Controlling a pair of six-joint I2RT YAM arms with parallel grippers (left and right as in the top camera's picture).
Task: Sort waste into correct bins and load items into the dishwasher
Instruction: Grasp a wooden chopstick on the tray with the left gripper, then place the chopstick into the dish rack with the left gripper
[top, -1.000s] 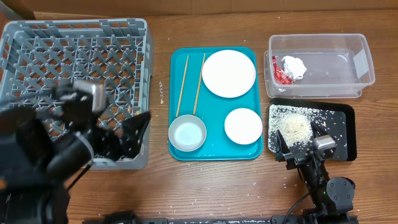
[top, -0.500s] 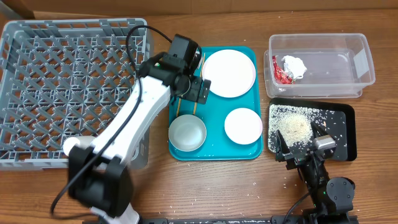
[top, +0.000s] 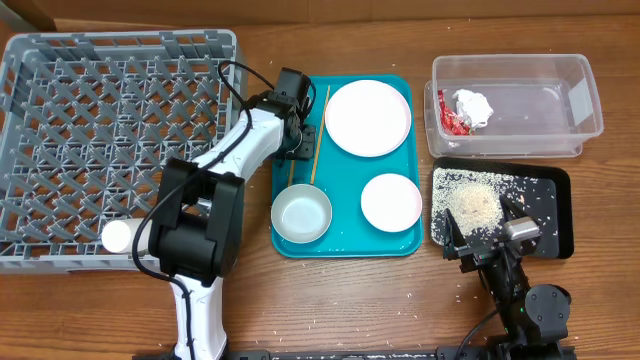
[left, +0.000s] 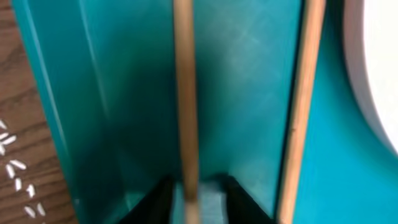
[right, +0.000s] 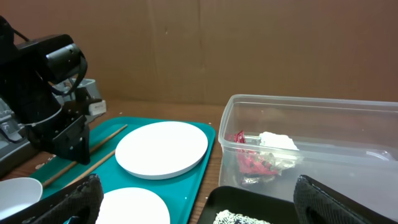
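Observation:
Two chopsticks lie along the left side of the teal tray (top: 345, 240). My left gripper (top: 296, 137) is down over the left chopstick (left: 185, 93). Its jaws have narrowed and straddle the stick, with a gap showing on each side. The right chopstick (left: 303, 99) lies free beside the white plate (top: 368, 117). A small white bowl (top: 391, 202) and a pale white bowl (top: 301, 214) also sit on the tray. My right gripper (right: 208, 205) hangs open at the front of the black tray (top: 555, 215), which holds rice (top: 472, 205). The clear tub (top: 530, 100) holds the red wrapper (top: 455, 122) and the paper wad (top: 473, 103).
The grey dish rack (top: 120, 140) fills the table's left side, with my left arm stretched across its right wall. Loose rice grains (top: 300, 325) lie scattered on the wood in front of the tray. A brown cardboard wall (right: 249, 43) stands behind the table.
My left arm has swung from over the rack to the tray's left side and come down on the left chopstick, and its jaws have narrowed. The right arm has not moved.

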